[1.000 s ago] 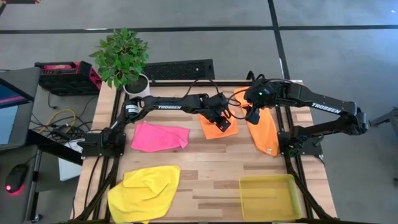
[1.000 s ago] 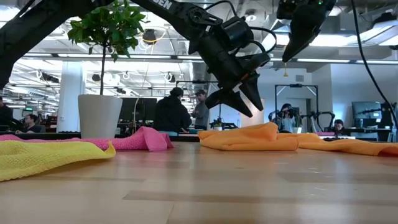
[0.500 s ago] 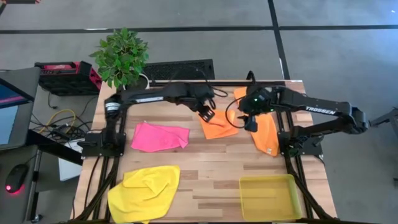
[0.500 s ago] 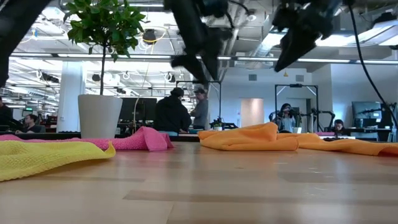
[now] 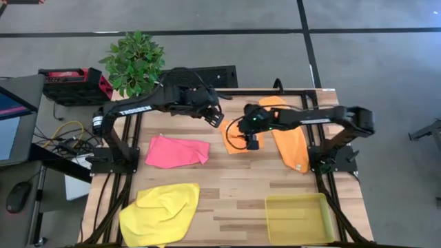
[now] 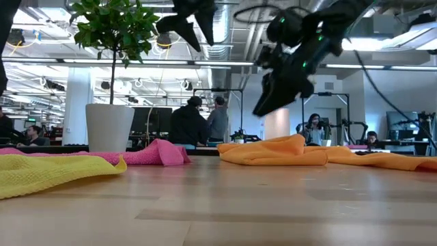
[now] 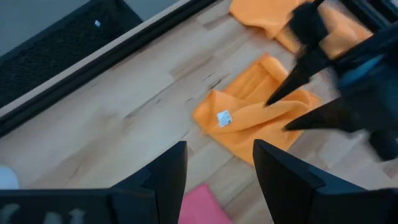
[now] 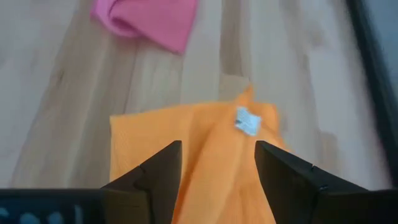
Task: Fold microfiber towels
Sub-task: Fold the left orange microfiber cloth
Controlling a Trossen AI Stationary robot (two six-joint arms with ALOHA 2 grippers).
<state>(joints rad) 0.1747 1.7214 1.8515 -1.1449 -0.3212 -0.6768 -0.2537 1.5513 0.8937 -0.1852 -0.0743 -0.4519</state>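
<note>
Wooden table (image 5: 234, 186): right gripper (image 5: 251, 143), fingers apart, above rumpled orange towel (image 5: 234, 140); left gripper (image 5: 215, 118) likewise empty.

Bare tabletop (image 5: 238, 176) through the middle, open for passage between pink towel (image 5: 178, 151) at 9 o'clock and long orange towel (image 5: 291, 141) at 3. Blocked at 12 by small orange towel (image 5: 233, 139) with right hand (image 5: 251, 142) over it. Blocked at 5 by yellow tray (image 5: 299, 218), at 7 by yellow towel (image 5: 160, 213).

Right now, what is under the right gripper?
The right gripper, open, hangs above the small orange towel with its white tag. The wood table beneath that towel is covered.
</note>
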